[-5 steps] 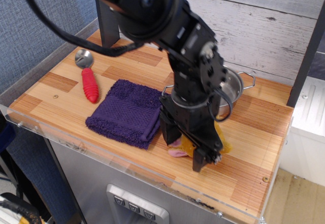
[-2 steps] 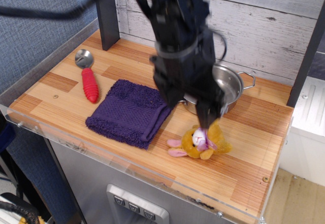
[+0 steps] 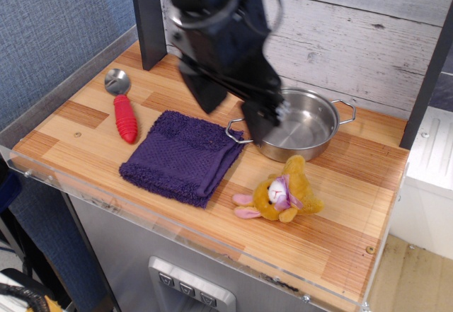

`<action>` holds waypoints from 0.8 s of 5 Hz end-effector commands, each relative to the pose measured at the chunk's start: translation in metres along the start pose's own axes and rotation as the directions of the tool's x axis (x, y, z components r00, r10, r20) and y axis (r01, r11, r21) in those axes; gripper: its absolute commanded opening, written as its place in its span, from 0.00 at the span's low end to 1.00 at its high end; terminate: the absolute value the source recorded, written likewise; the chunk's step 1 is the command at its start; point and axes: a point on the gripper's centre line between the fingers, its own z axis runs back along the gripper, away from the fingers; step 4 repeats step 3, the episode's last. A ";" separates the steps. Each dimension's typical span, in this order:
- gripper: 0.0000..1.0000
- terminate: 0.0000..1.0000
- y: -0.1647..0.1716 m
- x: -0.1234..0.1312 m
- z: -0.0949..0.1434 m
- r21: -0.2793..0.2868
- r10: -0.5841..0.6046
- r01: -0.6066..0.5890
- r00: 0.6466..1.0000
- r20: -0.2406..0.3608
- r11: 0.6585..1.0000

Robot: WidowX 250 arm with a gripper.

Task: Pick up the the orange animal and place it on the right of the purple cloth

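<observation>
beside the purple cloth (image 3: 182, 158), on its right, your orange animal (image 3: 281, 199) lies free; the gripper (image 3: 233, 110) hangs above with jaws apart. it looks soft and light, so pinch the plump middle.

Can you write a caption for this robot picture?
Orange animal lies right of the purple cloth; open gripper hangs above, holding nothing.

Metal spoon (image 3: 122, 105) with red handle — near table's left edge. Steel pot (image 3: 303, 123) with two handles — toward back-right corner, upright.
</observation>
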 end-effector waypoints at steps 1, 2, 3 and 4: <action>1.00 0.00 0.004 -0.001 0.013 0.007 -0.005 0.005 0.999 0.044 1.000; 1.00 0.00 0.004 -0.001 0.013 0.007 -0.005 0.005 0.999 0.044 1.000; 1.00 1.00 0.004 -0.001 0.013 0.007 -0.005 0.005 0.999 0.044 1.000; 1.00 1.00 0.004 -0.001 0.013 0.007 -0.005 0.005 0.999 0.044 1.000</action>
